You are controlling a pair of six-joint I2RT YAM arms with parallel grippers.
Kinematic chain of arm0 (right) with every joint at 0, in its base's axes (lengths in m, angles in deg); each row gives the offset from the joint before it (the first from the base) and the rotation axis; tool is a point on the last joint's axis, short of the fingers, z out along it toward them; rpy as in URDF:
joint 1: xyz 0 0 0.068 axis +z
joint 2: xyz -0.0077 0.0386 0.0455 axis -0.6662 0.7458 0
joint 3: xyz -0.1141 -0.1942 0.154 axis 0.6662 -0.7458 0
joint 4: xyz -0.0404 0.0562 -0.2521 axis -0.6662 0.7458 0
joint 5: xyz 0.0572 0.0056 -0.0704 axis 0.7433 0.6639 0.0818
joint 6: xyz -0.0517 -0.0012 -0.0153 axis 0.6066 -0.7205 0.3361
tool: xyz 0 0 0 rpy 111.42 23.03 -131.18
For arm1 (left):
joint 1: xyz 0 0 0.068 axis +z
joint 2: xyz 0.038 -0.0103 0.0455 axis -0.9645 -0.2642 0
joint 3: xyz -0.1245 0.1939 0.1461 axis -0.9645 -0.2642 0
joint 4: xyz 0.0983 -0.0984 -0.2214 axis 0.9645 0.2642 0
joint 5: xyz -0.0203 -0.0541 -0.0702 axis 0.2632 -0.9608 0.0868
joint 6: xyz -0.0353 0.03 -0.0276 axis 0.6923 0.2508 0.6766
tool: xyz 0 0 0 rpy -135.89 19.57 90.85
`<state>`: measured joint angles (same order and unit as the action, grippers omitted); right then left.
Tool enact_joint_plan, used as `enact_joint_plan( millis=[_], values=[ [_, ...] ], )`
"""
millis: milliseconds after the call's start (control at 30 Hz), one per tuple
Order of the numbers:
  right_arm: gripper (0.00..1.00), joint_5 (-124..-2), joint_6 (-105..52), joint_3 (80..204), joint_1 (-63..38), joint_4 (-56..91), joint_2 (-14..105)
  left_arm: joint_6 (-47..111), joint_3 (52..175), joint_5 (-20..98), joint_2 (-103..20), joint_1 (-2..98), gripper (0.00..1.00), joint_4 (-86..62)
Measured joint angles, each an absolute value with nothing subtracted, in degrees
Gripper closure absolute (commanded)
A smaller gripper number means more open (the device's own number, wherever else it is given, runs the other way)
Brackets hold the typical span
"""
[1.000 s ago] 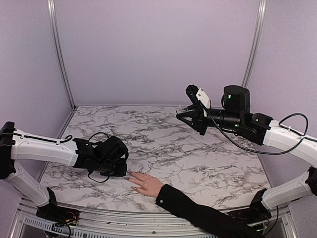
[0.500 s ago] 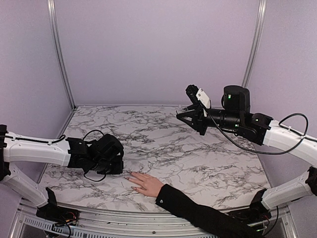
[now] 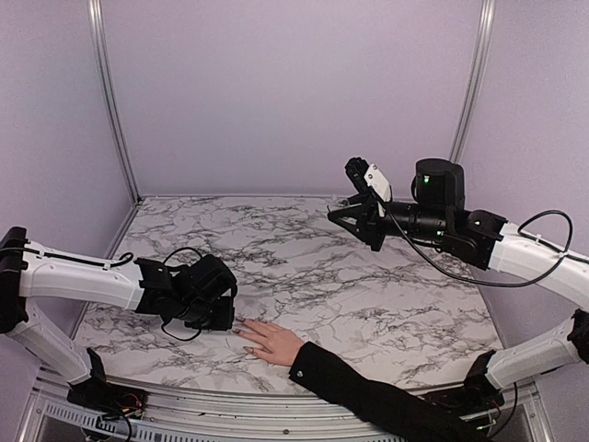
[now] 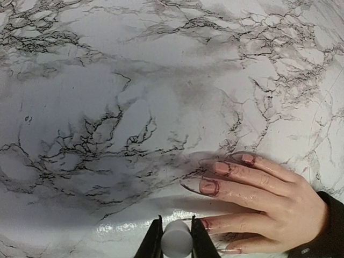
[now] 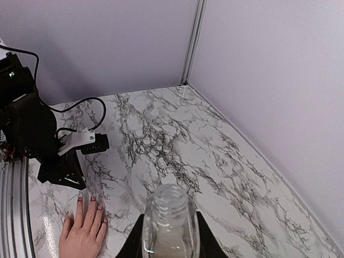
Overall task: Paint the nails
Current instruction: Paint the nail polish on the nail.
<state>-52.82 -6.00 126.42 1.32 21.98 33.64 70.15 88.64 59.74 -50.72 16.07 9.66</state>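
A pale hand (image 3: 273,343) in a black sleeve lies flat on the marble table (image 3: 304,267), fingers pointing left. Its nails (image 4: 209,187) are pinkish with dark red smears around them. My left gripper (image 4: 177,240) is shut on a small white cylinder (image 4: 176,239), hovering just left of the index fingertip (image 4: 207,223). In the top view the left gripper (image 3: 224,316) sits low beside the fingertips. My right gripper (image 5: 169,236) is shut on a clear glass bottle (image 5: 169,220) with an open mouth, held high over the table's far right (image 3: 354,219). The hand (image 5: 83,232) also appears there.
Lilac walls with metal corner posts (image 3: 109,97) enclose the table on three sides. The person's sleeved forearm (image 3: 368,394) crosses the near edge. A black cable (image 3: 179,253) loops over the left wrist.
The left gripper drew back to the left half a second ago and has returned right, beside the fingertips. Neither the right arm nor the hand has moved.
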Motion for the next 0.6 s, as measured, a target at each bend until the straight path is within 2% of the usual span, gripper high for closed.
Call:
enact_joint_plan(
  millis=[600],
  values=[
    [1.00,-52.82,-6.00,126.42,1.32,21.98,33.64,68.90,87.97,59.84,-46.28,15.96,1.00,6.18]
  ],
)
